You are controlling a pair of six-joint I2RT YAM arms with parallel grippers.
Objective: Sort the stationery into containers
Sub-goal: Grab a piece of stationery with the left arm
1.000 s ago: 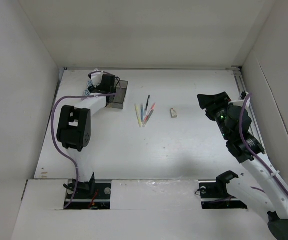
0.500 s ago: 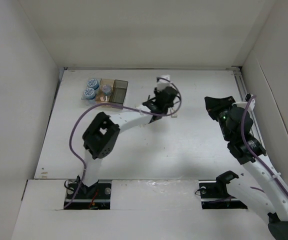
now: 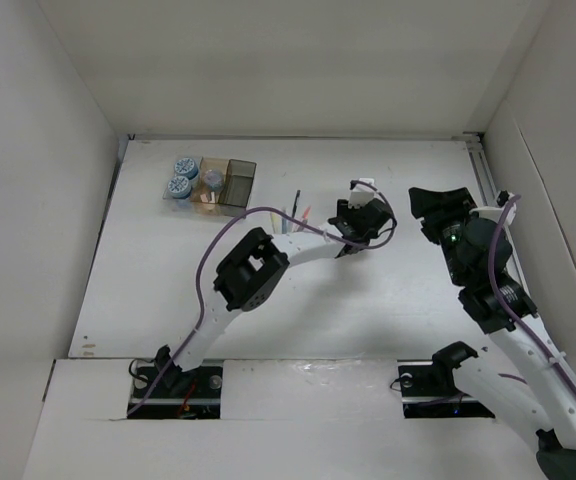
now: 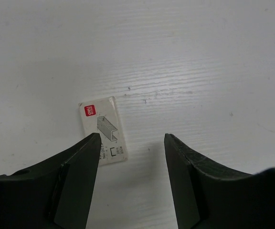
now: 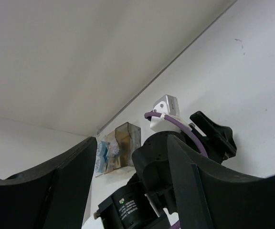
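Note:
My left gripper (image 3: 356, 226) is open and hangs low over the table right of centre. In the left wrist view its jaws (image 4: 132, 143) stand wide apart. A small pale staple box (image 4: 103, 129) with a red label lies flat, part under the left fingertip (image 4: 90, 145). In the top view the box is hidden under that gripper. Thin pens (image 3: 297, 206) lie just beyond the left forearm. The three joined trays (image 3: 242, 164) stand at the far left, with blue-and-white tape rolls (image 3: 181, 176) in the clear one. My right gripper (image 3: 436, 203) is open and empty, raised at the right.
The right wrist view looks past its open fingers (image 5: 190, 186) at the left wrist (image 5: 185, 143), with the trays (image 5: 126, 135) and the back wall behind. Side walls close in the table. The left arm's purple cable (image 3: 208, 265) loops over the table's middle.
My left arm has swung from the trays at the far left, across the pens, to the small box right of centre. The tape rolls show again. The right gripper has shifted slightly.

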